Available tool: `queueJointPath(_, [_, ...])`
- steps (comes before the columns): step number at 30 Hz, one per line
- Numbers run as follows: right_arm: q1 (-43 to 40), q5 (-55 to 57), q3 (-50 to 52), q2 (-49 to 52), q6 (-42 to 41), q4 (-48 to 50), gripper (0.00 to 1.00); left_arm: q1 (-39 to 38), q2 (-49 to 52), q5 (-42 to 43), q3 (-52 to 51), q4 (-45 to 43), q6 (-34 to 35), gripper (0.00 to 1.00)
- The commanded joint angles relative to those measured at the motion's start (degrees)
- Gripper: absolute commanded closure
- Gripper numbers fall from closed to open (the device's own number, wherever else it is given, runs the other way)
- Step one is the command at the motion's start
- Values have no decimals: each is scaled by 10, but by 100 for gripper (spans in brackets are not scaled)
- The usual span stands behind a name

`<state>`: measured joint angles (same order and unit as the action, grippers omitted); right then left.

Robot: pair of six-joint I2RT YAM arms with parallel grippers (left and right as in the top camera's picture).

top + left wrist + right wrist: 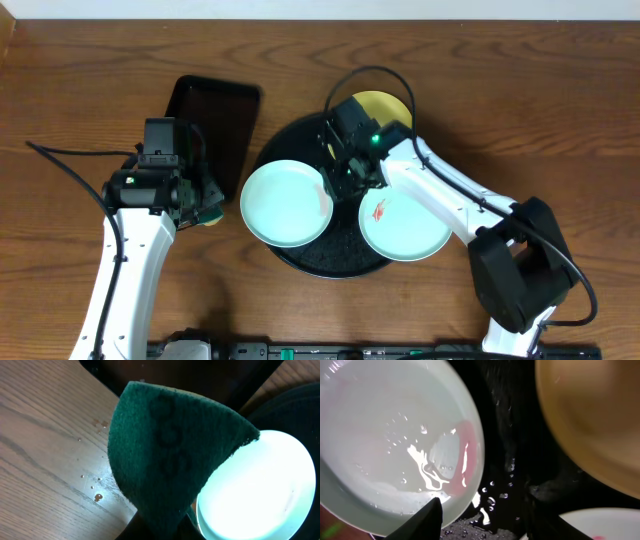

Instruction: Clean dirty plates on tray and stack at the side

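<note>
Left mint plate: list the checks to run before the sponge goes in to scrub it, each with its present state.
1. The sponge sits in the left gripper: ok.
2. The left mint plate lies on the round tray: ok.
3. The right gripper pins that plate's rim: cannot tell; a finger overlaps the rim, contact unclear.
4. The smear is found: ok, red along the plate's right side.
5. Path from sponge to plate is free: ok, nothing lies between.
6. The right mint plate is clean: not ok, red marks show.
</note>
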<state>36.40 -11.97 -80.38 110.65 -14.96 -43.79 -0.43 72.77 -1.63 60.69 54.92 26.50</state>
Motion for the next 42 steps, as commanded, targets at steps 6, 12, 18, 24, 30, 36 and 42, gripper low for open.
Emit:
queueJointPath(6, [11,-31,79,8,-74,102,59,3,2,-1,14,-1,-10,92])
queueJointPath(12, [22,15,85,35,-82,120,60,3,2,-1,14,-1,-10,92])
queueJointPath(18, [23,15,85,49,-88,136,83,3,2,-1,14,-1,-10,92])
queueJointPath(24, [23,69,65,46,-87,118,99,3,2,-1,14,-1,-10,92])
queueJointPath(30, [23,183,-29,40,-35,12,99,3,2,-1,14,-1,-10,92])
queueJointPath(36, [39,330,-170,39,34,-125,99,3,2,-1,14,-1,-10,92])
queueJointPath(42, [84,543,-265,39,48,-213,99,3,2,-1,14,-1,-10,92])
